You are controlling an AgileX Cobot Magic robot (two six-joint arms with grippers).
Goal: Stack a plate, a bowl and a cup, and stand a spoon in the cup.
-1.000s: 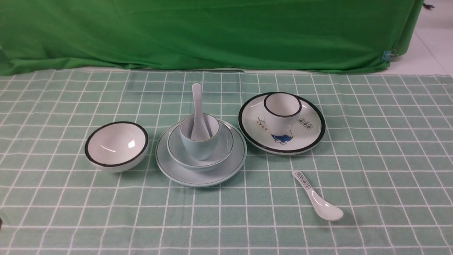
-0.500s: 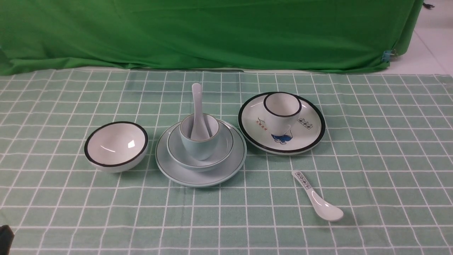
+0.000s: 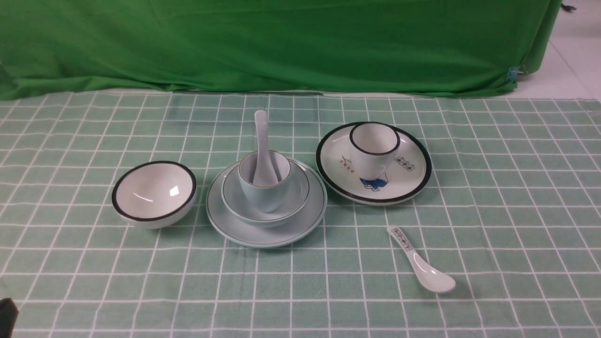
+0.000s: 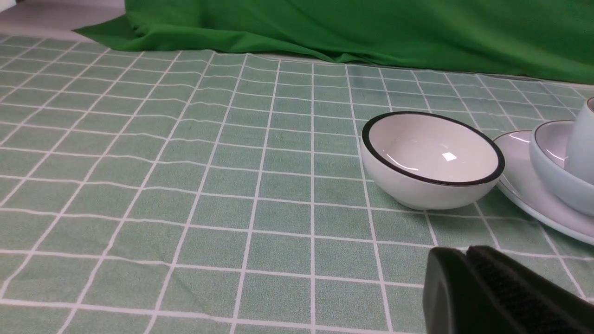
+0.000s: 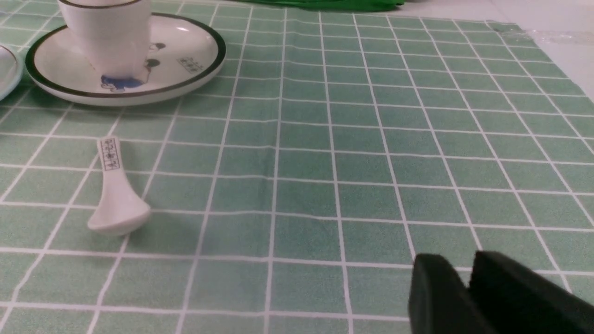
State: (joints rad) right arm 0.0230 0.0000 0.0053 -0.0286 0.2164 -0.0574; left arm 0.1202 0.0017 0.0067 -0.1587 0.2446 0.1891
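Observation:
The pale blue-green plate lies mid-table with the pale blue-grey bowl on it. In the bowl stands the pale blue cup, and the plain white spoon stands in the cup, handle up. My left gripper is shut and empty, low over the cloth near the table's left front. From there the plate's edge, the bowl and the cup show beyond it. My right gripper hovers at the right front, its tips slightly apart with nothing between them.
A white black-rimmed bowl sits left of the stack. To the right, a white black-rimmed plate with a blue drawing carries a white cup. A spoon with printed squares lies in front of that plate. Green cloth hangs behind.
A dark piece of my left arm has come into the lower left corner of the front view. No dish or spoon has moved.

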